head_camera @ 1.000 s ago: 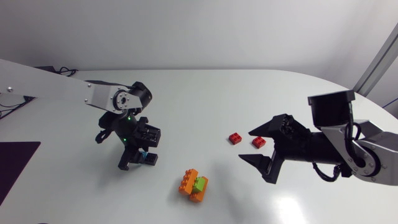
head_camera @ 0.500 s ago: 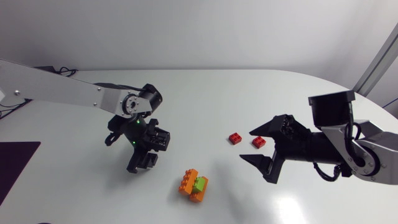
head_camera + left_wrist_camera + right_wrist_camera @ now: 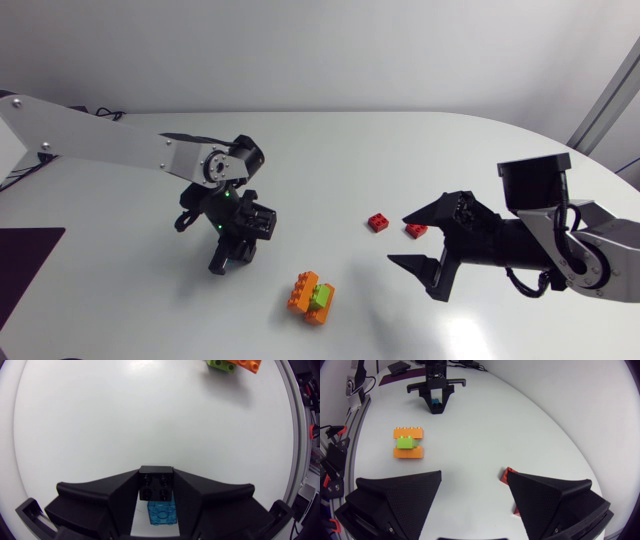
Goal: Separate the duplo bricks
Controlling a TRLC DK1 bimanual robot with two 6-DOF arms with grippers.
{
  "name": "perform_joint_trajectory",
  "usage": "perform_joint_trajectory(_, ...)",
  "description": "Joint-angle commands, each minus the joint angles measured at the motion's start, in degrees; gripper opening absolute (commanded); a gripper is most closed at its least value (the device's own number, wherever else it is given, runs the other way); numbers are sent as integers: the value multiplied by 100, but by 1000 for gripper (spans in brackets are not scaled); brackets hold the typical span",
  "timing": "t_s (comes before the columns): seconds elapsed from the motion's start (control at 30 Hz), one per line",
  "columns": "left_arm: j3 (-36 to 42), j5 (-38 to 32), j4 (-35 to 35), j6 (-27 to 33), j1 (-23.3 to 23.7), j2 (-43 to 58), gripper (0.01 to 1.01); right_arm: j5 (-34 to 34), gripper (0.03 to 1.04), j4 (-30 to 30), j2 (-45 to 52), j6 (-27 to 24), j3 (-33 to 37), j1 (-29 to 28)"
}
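Observation:
My left gripper (image 3: 228,256) points down at the table left of the middle, shut on a small black brick (image 3: 156,482). A clear blue brick (image 3: 162,511) sits right behind the black one, between the same fingers. An orange and green brick stack (image 3: 312,297) lies on the table a little ahead of it and also shows in the left wrist view (image 3: 234,364) and the right wrist view (image 3: 409,443). My right gripper (image 3: 424,244) hovers open at the right, with nothing between its fingers. Two red bricks (image 3: 378,222) (image 3: 416,230) lie by its upper finger.
A dark purple mat (image 3: 25,262) lies at the table's left edge. Bare white tabletop (image 3: 320,170) spreads between the two arms and behind the bricks.
My left arm has moved right toward the orange and green stack, and its fingers have closed on the black brick. The right arm has barely shifted.

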Motion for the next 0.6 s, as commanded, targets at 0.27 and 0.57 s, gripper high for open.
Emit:
perform_joint_trajectory(0.27, 1578, 11, -297, -110, -113, 985, 270, -73, 941, 44, 17, -95, -289, -165)
perform_joint_trajectory(0.57, 2140, 20, -526, -277, -130, 1530, 415, -91, 941, 18, -36, -95, -262, -192)
